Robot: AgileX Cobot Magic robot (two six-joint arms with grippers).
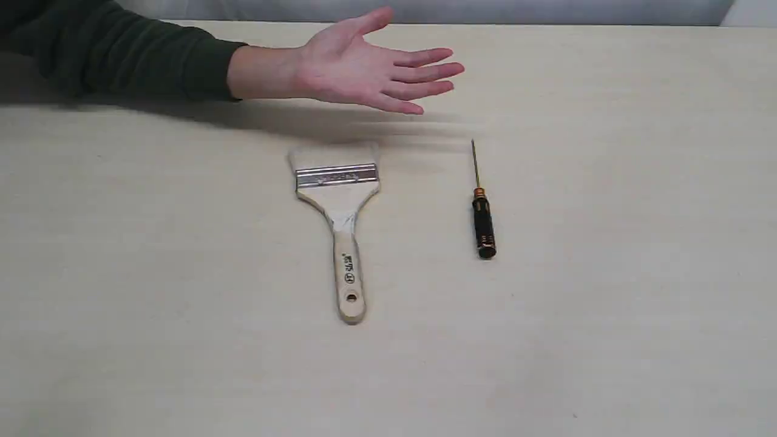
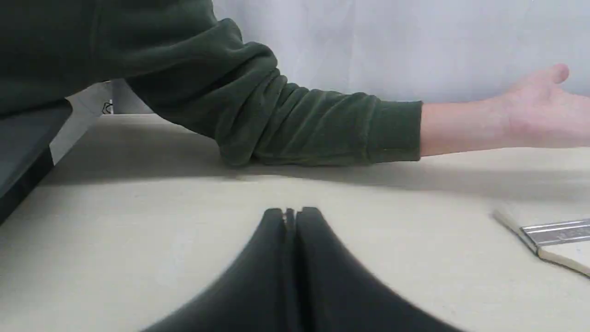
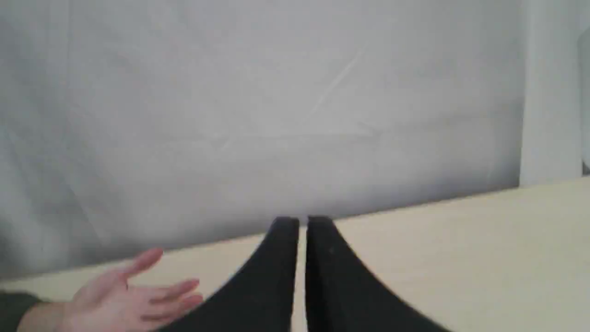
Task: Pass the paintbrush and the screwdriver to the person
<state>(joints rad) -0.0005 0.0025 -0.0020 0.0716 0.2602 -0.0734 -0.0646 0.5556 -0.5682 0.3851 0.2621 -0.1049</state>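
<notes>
A beige tabletop is backed by a pale grey backdrop. The left gripper is clenched on nothing (the right gripper nearly so).

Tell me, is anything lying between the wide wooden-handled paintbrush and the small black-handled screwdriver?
Nothing: in the exterior view only bare beige tabletop separates the paintbrush from the screwdriver.

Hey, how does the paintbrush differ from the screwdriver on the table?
The paintbrush is wide and flat, pale wood with a silver band; the screwdriver is slim, with a black, orange-ringed handle. The paintbrush is plainly longer than the screwdriver. Both lie flat on the table, working ends pointing toward the person's open hand.
</notes>
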